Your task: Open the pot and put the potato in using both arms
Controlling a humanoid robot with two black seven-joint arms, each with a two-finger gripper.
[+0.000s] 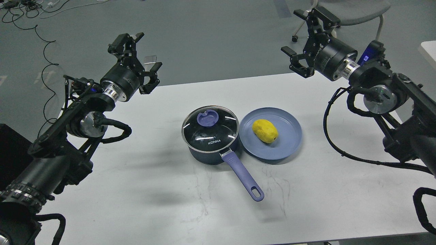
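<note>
The dark navy pot (209, 153) stands mid-table with its glass lid (209, 127) on, the lid's lavender knob (207, 118) on top. The pot's long lavender handle (242, 176) points toward me and to the right. The yellow potato (265, 131) lies on a shallow blue plate (289, 139) touching the pot's right side. My left gripper (140, 59) hovers open above the table's far left edge, well left of the pot, holding nothing. My right gripper (305, 41) hangs open past the far right edge, up and to the right of the plate, empty.
The white table (153, 190) carries only the pot and plate. Beyond it lies grey floor with black cables (44, 41) at the far left and a chair base (357, 13) at the far right. A white surface edge (430, 47) shows at right.
</note>
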